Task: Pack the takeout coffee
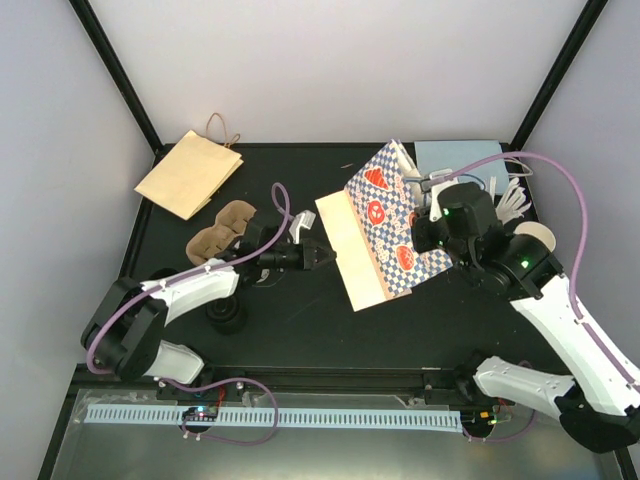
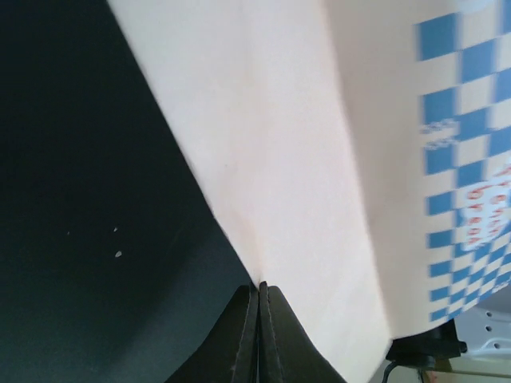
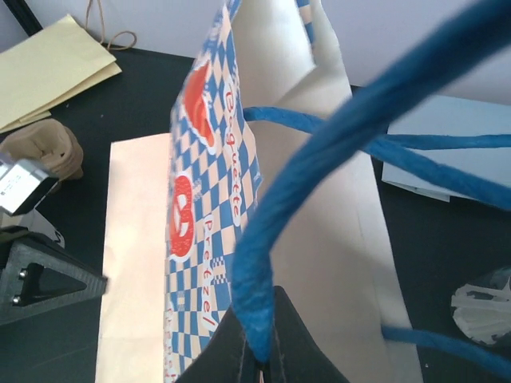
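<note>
The paper bag (image 2: pixel 303 159) runs off the left wrist view's top edge; its blue handle (image 3: pixel 319 159) is blurred close-up — the right arm (image 1: pixel 560 300) half hides a white cup (image 1: pixel 535 237).

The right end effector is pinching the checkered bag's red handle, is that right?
No. The handle is blue, not red. The right wrist view shows the right end effector pinching it on the checkered bag.
</note>
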Robot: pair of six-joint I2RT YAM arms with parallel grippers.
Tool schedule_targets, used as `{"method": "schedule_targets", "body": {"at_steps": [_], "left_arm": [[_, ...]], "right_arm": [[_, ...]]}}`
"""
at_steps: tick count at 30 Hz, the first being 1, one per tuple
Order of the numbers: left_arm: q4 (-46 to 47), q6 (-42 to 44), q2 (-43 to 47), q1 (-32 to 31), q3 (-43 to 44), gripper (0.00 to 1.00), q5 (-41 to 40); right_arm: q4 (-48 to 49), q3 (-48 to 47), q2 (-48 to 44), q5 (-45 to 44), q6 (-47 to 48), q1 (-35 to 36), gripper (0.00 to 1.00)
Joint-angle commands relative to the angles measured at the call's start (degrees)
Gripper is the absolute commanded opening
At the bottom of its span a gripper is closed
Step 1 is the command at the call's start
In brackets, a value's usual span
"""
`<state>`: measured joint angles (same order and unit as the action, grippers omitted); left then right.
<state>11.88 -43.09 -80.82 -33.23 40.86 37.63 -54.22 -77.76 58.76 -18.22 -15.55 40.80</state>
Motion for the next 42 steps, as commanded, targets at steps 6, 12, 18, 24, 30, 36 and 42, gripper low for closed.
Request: {"method": "schedule_targets", "body": {"at_steps": [6,12,18,24,30,36,42], "left_arm": [[-0.81,3.71,1.31,2.95,-3.58,0.02,3.46],[-0.97,5.47,0.94,4.31,-4.56,0.02,4.52],[-0.21,6.52,0.29,4.86,-4.81,0.02,5.00],[1.03,7.22,-1.21,5.61,-5.17,0.02,5.56],[2.43,7.96,-2.19,6.05,-5.53,0.02,6.49],[2.11,8.02,-2.42,6.08,-4.92,0.02,6.67],[-1.01,9.21,-4.01,6.08,-2.22,0.01,5.18]], "right_arm": [[1.37,-3.54,-0.25,13.02,0.89,-11.72,0.01],[1.82,-3.39,0.05,17.03,0.73,-15.51,0.01],[2.41,-3.37,0.25,20.65,0.39,-17.88,0.01],[2.64,-3.63,0.48,23.35,-0.09,-20.43,0.01],[3.12,-3.48,0.32,26.85,-0.77,-22.71,0.01],[6.01,-1.60,0.63,38.64,0.31,-22.82,0.01],[8.50,-1.91,1.76,47.36,-0.74,-22.85,0.01]]}}
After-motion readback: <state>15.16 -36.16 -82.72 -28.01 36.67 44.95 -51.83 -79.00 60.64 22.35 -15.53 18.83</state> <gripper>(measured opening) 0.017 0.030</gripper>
